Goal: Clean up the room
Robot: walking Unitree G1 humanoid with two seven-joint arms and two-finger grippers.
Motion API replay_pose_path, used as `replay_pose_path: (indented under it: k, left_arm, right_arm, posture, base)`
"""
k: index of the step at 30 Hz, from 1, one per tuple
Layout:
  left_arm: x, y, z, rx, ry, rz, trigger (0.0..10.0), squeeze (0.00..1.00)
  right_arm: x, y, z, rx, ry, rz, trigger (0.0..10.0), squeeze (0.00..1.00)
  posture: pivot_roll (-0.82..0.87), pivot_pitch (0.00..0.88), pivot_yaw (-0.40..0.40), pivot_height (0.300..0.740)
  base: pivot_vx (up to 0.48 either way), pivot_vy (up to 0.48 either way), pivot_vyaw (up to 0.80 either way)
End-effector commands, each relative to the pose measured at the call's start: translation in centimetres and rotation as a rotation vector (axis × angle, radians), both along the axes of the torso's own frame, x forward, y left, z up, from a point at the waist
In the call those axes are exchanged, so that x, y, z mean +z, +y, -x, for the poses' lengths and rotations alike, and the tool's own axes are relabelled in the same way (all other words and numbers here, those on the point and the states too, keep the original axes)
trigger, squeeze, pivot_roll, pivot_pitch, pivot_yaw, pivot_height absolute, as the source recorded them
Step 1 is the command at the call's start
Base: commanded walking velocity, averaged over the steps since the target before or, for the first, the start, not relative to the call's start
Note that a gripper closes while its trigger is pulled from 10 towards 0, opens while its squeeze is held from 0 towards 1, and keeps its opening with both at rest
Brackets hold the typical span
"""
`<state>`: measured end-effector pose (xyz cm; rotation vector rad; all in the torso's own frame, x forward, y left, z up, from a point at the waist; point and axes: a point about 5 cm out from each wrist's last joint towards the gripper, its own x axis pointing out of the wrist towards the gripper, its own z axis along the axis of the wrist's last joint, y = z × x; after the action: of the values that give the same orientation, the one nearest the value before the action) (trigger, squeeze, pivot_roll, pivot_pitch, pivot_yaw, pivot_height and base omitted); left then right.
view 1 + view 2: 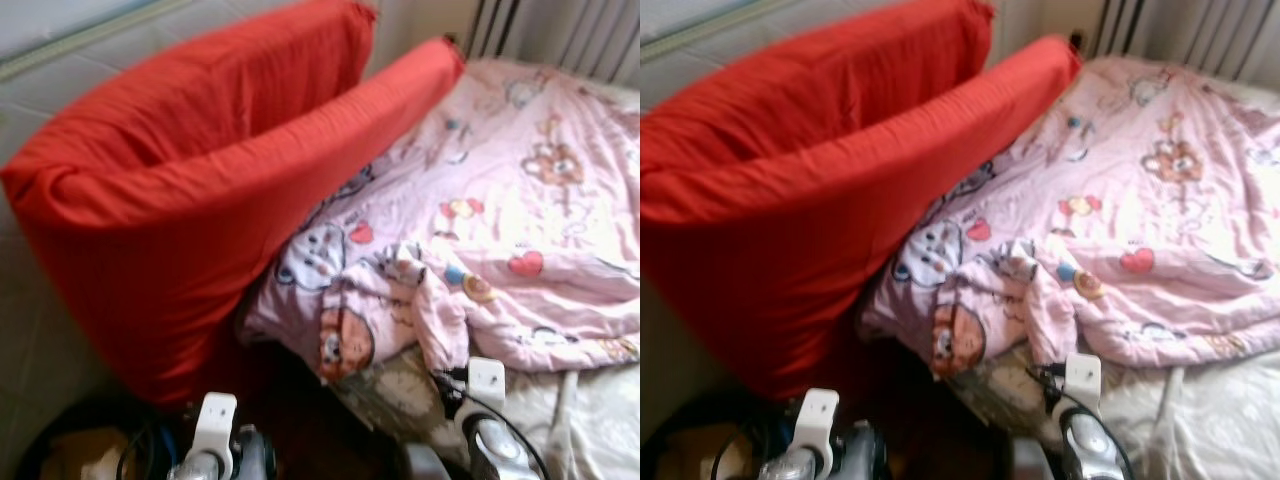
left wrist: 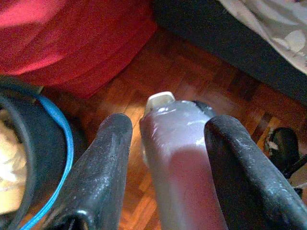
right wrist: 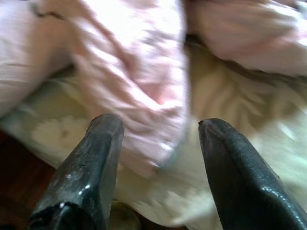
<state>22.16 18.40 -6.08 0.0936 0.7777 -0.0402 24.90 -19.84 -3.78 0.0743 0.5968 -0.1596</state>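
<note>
A big red cushion (image 1: 200,190) leans upright beside the bed, its far end resting on the pink cartoon-print quilt (image 1: 500,200). The quilt lies rumpled over the bed, and one fold (image 3: 139,81) hangs toward the near edge. My right gripper (image 3: 159,122) is open just above that fold, one finger on each side, not clamped. The right arm (image 1: 490,420) shows at the bed's near edge. My left gripper (image 2: 170,120) is open low over the wooden floor (image 2: 192,72). A silver rounded part with a white cap (image 2: 172,129) shows between its fingers.
A dark round bin with a blue rim (image 2: 48,143) stands on the floor by the cushion's foot. A pale patterned sheet (image 1: 590,420) covers the mattress under the quilt. A radiator (image 1: 560,30) runs behind the bed. A small black object (image 2: 283,143) lies on the floor.
</note>
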Motion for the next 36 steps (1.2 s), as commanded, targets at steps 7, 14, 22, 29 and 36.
replay_pose_path:
  k: [7,14,22,29,36]
  left_arm:
    - [-1.08,0.11,1.65,0.012,0.078,0.011,10.0,0.00]
    - [-1.08,0.22,1.66,0.014,0.081,0.006,10.0,0.00]
    - [-1.08,0.16,1.64,0.012,0.081,0.004,10.0,0.00]
    - [-1.02,0.03,1.51,0.008,0.077,0.005,10.0,0.00]
    - [-0.96,0.01,1.40,0.005,0.074,0.004,10.0,0.00]
  right_arm:
    - [0.43,0.80,-0.65,0.030,-0.031,-0.012,10.0,0.00]
    - [0.59,1.30,-0.94,0.056,-0.039,-0.024,10.0,0.00]
    - [0.73,1.07,-0.99,0.042,-0.054,-0.016,10.0,0.00]
    - [0.66,1.24,-0.98,0.042,-0.046,-0.016,10.0,0.00]
    - [0.77,1.34,-1.12,0.044,-0.052,-0.018,10.0,0.00]
  posture:
    - [-0.09,0.141,0.020,0.637]
    - [-0.09,0.141,0.020,0.637]
    - [-0.09,0.141,0.020,0.632]
    - [-0.09,0.143,0.021,0.632]
    - [-0.09,0.144,0.021,0.632]
  base:
    - [0.000,0.000,0.00]
    - [0.000,0.000,0.36]
    - [0.000,0.000,0.08]
    - [0.000,0.000,0.00]
    - [0.000,0.000,0.00]
